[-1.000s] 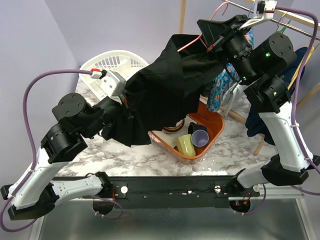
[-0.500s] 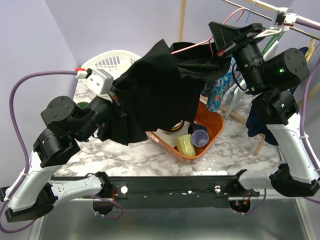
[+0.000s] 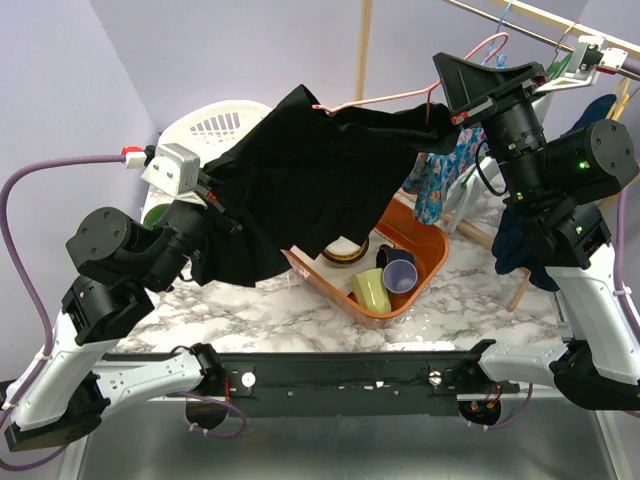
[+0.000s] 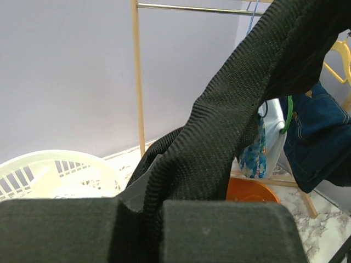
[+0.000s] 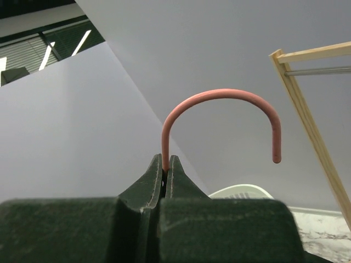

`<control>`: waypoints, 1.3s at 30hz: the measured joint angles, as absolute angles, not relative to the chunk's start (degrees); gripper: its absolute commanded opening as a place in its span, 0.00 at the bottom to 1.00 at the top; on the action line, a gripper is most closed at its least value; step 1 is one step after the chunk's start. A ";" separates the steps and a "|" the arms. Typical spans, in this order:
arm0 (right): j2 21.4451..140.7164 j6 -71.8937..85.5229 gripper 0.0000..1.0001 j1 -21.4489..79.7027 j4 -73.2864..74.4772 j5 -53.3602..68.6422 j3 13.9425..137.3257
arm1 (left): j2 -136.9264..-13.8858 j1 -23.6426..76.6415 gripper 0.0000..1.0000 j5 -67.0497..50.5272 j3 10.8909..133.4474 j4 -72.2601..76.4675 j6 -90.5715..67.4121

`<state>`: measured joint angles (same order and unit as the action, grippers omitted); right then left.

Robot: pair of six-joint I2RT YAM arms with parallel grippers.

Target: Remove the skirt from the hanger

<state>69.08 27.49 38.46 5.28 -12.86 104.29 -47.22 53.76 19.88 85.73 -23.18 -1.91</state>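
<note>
**Skirt** [image 3: 300, 185]: black, coarse weave. It is hanging in the air above the marbled table [image 3: 270, 310], stretching between the two arms and sagging toward the left one. Its upper right edge is lying along the bar of the hanger; whether it is fastened there cannot be told.

**Hanger** [image 3: 375, 100]: pink wire. It is being held up at the far right of the table with its hook pointing upward, not resting on anything.

**Left gripper** [image 4: 153, 219]: the jaws are pressing together on a thick ribbed band of the skirt, which is running up and away from between the fingers.

**Right gripper** [image 5: 166, 164]: the jaws are pinching the stem just below the hanger's hook, closed tight on the wire.

**Laundry basket** [image 3: 225, 125]: white, slotted. It is sitting at the far left of the table, partly behind the skirt.

**Orange tub** [image 3: 430, 250]: it is sitting on the table, its far end hidden by the skirt's lower edge. It is holding a yellow-green cup [image 3: 372, 290] and a dark blue cup [image 3: 398, 270], side by side.

**Wooden rack** [image 4: 137, 76]: it is standing at the back, carrying a floral garment [image 3: 440, 175] and a denim garment [image 4: 323, 142].
</note>
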 measured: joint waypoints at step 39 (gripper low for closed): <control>69.84 40.82 0.01 36.62 -2.17 20.40 115.39 | -67.16 53.21 0.00 38.83 93.73 -5.65 9.26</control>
